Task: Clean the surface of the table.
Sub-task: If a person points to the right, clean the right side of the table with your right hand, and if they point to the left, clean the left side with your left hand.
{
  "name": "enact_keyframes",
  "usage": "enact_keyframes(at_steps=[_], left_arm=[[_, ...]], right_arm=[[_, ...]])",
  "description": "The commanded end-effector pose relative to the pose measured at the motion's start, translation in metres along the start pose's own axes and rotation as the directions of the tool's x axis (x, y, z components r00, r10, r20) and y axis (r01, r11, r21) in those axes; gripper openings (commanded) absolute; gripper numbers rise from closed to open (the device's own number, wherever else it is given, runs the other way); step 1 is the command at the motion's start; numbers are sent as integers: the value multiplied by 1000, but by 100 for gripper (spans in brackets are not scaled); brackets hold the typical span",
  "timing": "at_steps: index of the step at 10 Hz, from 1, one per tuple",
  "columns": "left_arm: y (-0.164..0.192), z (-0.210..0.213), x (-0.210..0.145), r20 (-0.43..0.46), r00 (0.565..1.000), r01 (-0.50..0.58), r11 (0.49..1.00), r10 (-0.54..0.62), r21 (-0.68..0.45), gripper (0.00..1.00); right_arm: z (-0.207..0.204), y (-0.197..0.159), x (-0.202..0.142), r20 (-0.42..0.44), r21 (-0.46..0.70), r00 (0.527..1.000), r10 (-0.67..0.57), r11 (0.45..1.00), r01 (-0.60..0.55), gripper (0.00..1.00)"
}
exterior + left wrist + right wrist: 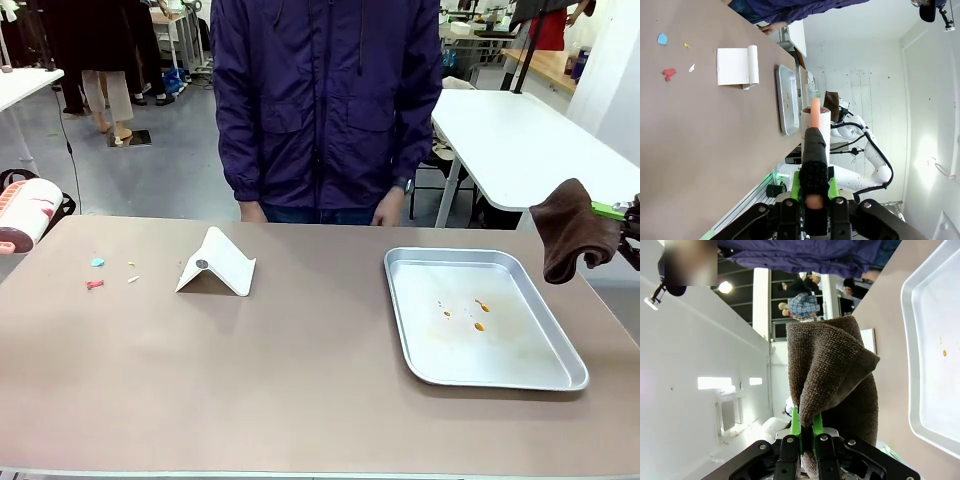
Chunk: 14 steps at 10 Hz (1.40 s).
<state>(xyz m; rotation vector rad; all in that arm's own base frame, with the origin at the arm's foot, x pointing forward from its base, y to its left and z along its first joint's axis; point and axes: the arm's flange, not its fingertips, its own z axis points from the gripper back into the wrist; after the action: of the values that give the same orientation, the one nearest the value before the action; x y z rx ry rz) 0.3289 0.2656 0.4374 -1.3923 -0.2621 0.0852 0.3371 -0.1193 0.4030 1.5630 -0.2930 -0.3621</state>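
In the right wrist view the right gripper has its jaws pressed narrow on a fold of a brown cloth. The cloth rises thick and doubled over up the middle of the frame. In the front view it hangs at the right edge of the picture, beside the far right corner of the table.

In the left wrist view the left gripper has its jaws clamped on the dark grip of a white roller. A pink handle runs up the centre of the frame. In the front view the roller sits at the left edge, just off the table's far left corner.

The table fills the lower two thirds of the front view, taupe-brown with a pale edge. On its right side lies a shallow silver tray with a few orange spots on its floor. Left of centre stands a white folded card, tent-like. Further left, a few small scraps in blue, red, yellow and white lie near each other. A person in a dark purple jacket stands at the far edge, hands down near the table rim.
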Motion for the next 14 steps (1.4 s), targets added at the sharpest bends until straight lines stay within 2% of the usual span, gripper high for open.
enact_keyframes(at_steps=[1, 13, 14], left_arm=[[0, 2, -3, -2, 1000, 17, 1000, -18, -6, 0], [0, 2, -3, -2, 1000, 17, 1000, -18, -6, 0], [0, 2, -3, -2, 1000, 17, 1000, -18, -6, 0]], right_arm=[[1, 5, 0, 7, 11, 1000, 12, 1000, -12, 0], [1, 5, 0, 7, 11, 1000, 12, 1000, -12, 0], [0, 0, 0, 0, 0, 1000, 0, 1000, 0, 10]])
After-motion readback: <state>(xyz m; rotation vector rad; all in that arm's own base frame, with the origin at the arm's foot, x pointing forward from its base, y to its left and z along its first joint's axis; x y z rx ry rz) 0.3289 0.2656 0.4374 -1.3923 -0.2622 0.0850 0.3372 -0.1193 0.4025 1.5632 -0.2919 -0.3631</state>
